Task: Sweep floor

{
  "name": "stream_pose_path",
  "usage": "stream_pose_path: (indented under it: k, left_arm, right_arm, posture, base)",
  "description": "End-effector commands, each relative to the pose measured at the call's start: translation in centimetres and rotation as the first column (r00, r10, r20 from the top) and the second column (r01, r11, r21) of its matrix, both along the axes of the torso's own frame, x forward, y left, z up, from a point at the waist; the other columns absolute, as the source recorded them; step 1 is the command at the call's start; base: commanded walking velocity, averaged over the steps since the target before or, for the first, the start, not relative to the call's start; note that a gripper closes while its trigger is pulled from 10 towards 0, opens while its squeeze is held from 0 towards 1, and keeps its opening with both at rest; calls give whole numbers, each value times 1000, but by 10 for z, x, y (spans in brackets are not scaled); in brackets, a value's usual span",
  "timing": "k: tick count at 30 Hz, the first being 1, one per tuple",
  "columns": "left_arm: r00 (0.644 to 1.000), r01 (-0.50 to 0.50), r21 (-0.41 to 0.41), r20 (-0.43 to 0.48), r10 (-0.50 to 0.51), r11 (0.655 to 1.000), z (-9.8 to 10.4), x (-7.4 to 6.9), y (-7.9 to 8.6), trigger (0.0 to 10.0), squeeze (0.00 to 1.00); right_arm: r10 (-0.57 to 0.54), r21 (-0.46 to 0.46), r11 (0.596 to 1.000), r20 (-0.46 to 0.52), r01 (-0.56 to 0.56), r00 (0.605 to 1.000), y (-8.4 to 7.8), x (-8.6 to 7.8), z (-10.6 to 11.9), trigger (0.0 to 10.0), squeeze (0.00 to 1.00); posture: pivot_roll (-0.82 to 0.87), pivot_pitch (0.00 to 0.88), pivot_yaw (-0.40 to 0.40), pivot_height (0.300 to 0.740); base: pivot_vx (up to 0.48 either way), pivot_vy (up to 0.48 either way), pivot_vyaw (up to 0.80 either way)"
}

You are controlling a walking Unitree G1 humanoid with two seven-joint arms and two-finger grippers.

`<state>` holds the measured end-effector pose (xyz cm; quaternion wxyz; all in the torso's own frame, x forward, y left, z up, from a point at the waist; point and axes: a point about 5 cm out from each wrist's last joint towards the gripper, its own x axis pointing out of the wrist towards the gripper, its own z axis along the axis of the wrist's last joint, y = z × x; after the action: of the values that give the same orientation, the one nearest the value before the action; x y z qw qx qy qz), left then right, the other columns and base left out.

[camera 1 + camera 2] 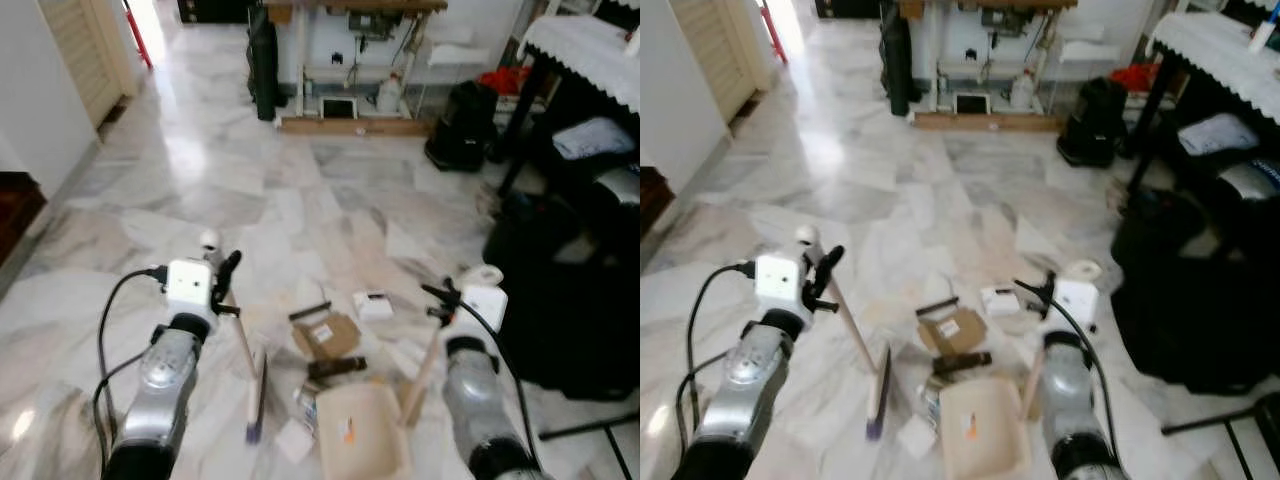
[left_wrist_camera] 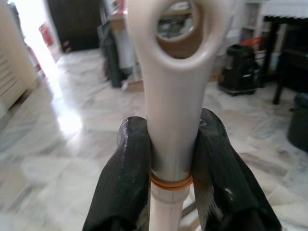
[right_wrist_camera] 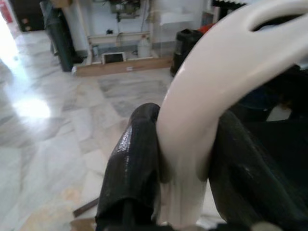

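Broom and dustpan in hand, litter between them.
Our left tool (image 1: 226, 278) clamps the light, stiff broom (image 1: 254, 395) near its top; our right tool (image 1: 443, 300) clamps the dustpan (image 1: 362, 428) handle. Light cardboard (image 1: 326, 336) and paper scraps (image 1: 373, 304) lie on the floor (image 1: 200, 160) at twelve o'clock of the pan, two o'clock of the brush.

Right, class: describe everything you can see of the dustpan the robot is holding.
The dustpan is cream-coloured, apparently plastic, with a shallow open tray that has an orange mark inside. It rests on the marble floor between the robot's arms, its mouth facing the cardboard scraps. A long slanted handle rises to a looped top, clamped by the right gripper. A white paper scrap lies beside it.
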<state>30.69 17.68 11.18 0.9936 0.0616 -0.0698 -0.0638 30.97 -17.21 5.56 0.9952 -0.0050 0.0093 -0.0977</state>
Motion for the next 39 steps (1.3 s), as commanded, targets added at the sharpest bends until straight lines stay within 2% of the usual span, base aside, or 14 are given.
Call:
stream_pose_path:
  k: [1,13,26,39]
  left_arm:
    - [998,23,3,57,-23,1000,12,2,-5,10000,0]
    - [998,54,23,10,-54,998,3,-4,-6,10000,0]
    - [993,77,54,-92,-72,996,-14,-7,-2,10000,0]
    - [989,78,55,-133,-70,995,-21,-9,-3,10000,0]
  right_arm:
    - [-42,-16,999,48,42,998,-11,-1,7,10000,0]
    - [-100,-43,994,-2,100,995,-18,-16,-7,10000,0]
    - [-98,-39,995,-85,95,992,-9,-26,-26,10000,0]
    - [-103,-43,994,-177,96,979,-7,-35,-43,10000,0]
  posture:
    - [67,1,2,740]
    - [70,1,2,740]
    - [78,24,13,740]
    - [81,47,11,740]
  base:
    - [0,0,0]
    - [0,0,0]
    - [0,0,0]
    - [0,0,0]
